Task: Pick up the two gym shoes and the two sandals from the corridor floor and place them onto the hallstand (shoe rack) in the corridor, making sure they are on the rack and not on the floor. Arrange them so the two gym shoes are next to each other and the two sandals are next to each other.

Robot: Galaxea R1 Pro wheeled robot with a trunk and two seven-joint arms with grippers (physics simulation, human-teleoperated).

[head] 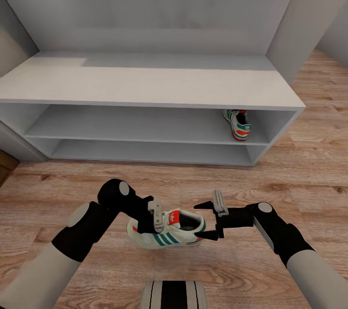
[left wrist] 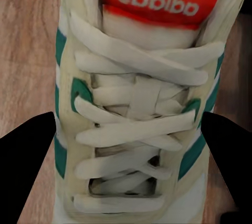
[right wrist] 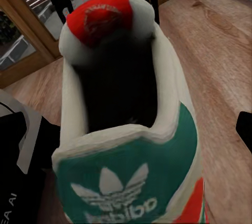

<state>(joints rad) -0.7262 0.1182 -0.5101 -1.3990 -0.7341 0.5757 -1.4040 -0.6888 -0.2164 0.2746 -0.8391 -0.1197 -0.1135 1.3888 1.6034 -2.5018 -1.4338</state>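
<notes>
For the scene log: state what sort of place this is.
Most likely a home entryway or corridor. A low grey-white shoe rack with open shelves stands on wood-plank flooring, one gym shoe already sits on a shelf, and another sneaker is at the left gripper.

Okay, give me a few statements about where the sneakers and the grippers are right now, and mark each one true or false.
1. One gym shoe is on the hallstand's upper open shelf, towards its right end. True.
2. The other gym shoe lies on the hallstand's flat top. False: it is low over the corridor floor in front of the rack.
3. The left gripper straddles that shoe's laced part. True.
4. The right gripper is clamped shut on the shoe's toe. False: it is open at the heel end.
5. The shelved shoe has green stripes. True.
</notes>
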